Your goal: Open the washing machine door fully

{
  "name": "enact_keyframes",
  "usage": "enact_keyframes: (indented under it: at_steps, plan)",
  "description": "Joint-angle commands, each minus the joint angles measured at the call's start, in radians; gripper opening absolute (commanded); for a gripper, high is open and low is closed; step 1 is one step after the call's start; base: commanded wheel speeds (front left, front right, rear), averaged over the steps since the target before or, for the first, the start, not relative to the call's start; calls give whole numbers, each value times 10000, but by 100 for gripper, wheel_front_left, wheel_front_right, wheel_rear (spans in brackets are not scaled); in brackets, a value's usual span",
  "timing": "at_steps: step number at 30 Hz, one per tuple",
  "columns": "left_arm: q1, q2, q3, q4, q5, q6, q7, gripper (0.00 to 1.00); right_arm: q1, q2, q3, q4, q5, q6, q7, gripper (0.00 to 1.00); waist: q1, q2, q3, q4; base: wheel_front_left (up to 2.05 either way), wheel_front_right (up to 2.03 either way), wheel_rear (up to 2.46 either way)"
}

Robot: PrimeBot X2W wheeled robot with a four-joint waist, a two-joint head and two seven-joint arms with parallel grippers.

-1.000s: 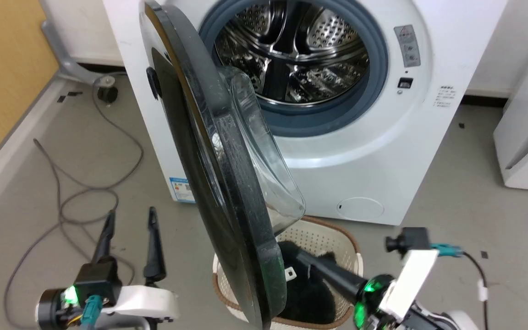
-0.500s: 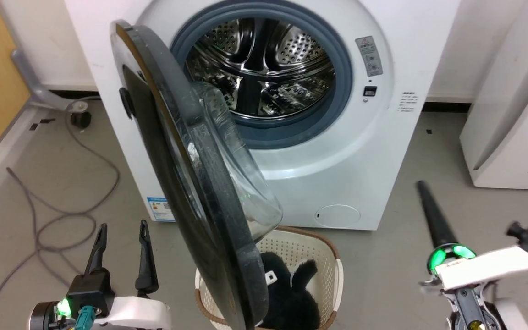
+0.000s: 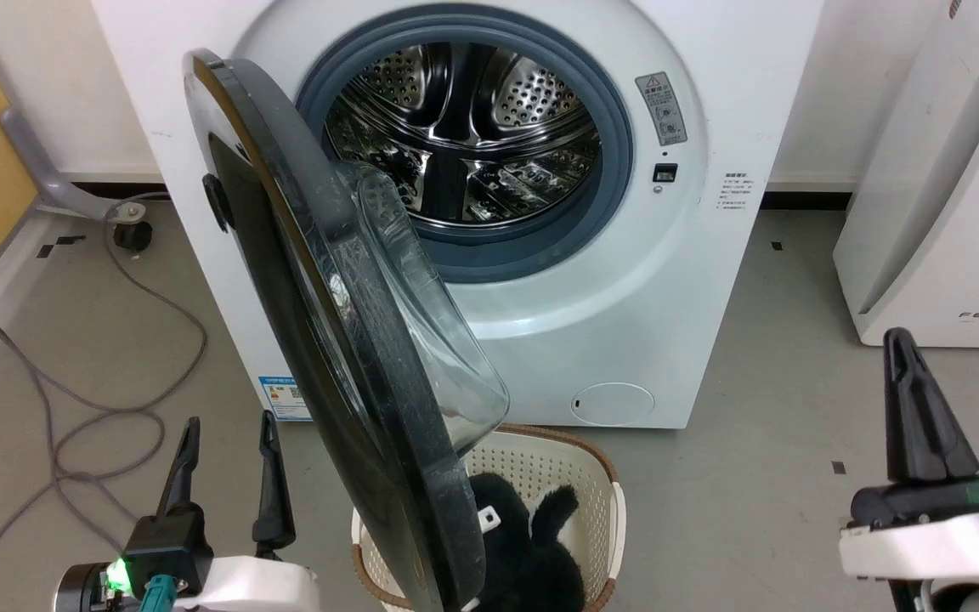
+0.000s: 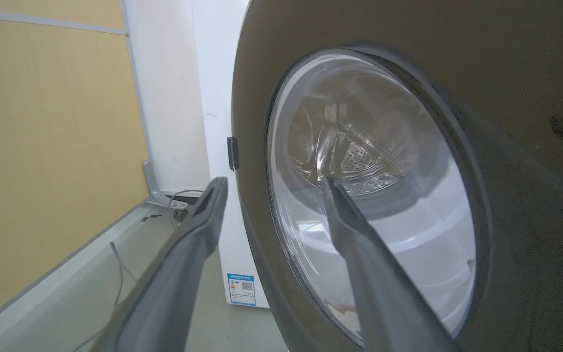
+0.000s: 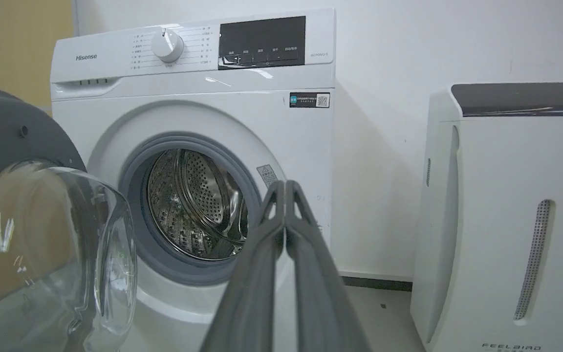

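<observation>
Item one: we are counting the washing machine, a white front-loader standing on the grey floor against the back wall, its grey rubber ring and perforated steel drum lying open to us. Item two: the washing machine door is hanging from the machine's left edge, swung out roughly square to the front, so we are seeing it nearly edge-on, glossy black face turned left and clear glass bowl bulging right. Its lower rim is covering part of a cream basket sitting on the floor before the machine's front lower edge, with a black fluffy thing lying inside. The left gripper is hovering just beside the door's black face, fingers standing wide apart and gripping nothing; whether it is touching the door we cannot tell. The right gripper is hovering over the floor right of the machine, well apart from the door, fingers pressed tight together with nothing between them. A grey cable is looping across the floor's left side, and a blue label is sticking at the machine's front lower-left corner.
</observation>
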Motion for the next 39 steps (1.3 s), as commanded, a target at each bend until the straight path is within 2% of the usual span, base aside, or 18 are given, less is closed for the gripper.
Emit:
enact_keyframes:
  at_steps: [1, 5, 11, 12, 13, 14, 25, 26, 27, 28, 34, 39]
  plan:
    - [53, 16, -17, -64, -57, 37, -53, 100, 306, 149, -65, -154, -600, 8, -43, 0, 0, -1, 7, -9, 0, 0, 0]
    - [73, 16, -96, -88, -85, 67, -53, 100, 762, 376, -183, 171, -1165, 8, -44, 0, 0, -1, -14, 17, 0, 0, 0]
    - [92, 16, -127, -78, -138, 57, -53, 100, 1266, 462, -20, 727, -975, 8, -44, 0, 0, -1, -53, 59, 0, 0, 0]
    - [103, 16, -137, -79, -146, 58, -53, 100, 1317, 466, -30, 766, -862, 8, -44, 2, 0, -1, -63, 62, 0, 0, 0]
    - [122, 16, -151, -85, -154, 68, -53, 100, 1368, 468, -4, 803, -761, 8, -44, 37, 0, -1, -73, 61, 0, 0, 0]
    - [139, 16, -160, -87, -162, 79, -53, 100, 1404, 469, 15, 824, -704, 8, -44, 100, 0, -1, -81, 58, 0, 0, 0]
    - [169, 16, -175, 41, -305, 165, -53, 100, 1335, 473, -87, 742, -684, 8, -45, 100, 0, -1, -93, 50, 0, 0, 0]
    - [141, 16, -165, 95, -353, 129, -53, 22, 1317, 473, -119, 728, -729, 8, -45, 100, 0, -1, -84, 70, 0, 0, 0]
    - [141, 16, -165, 95, -353, 129, -53, 22, 1317, 473, -119, 728, -729, 8, -45, 100, 0, -1, -84, 70, 0, 0, 0]
    - [120, 16, -153, 93, -361, 112, -53, 0, 1305, 473, -144, 714, -754, 8, -45, 100, 0, -1, -77, 76, 0, 0, 0]
    - [-49, 16, -1, -47, -469, 28, -53, 0, 1235, 474, -299, 647, -933, 8, -45, 100, 0, -1, -63, 132, 0, 0, 0]
    - [-385, 16, 84, -753, -371, -8, -53, 0, 1206, 474, -339, 602, -994, 8, -45, 100, 0, -1, -51, 193, 0, 0, 0]
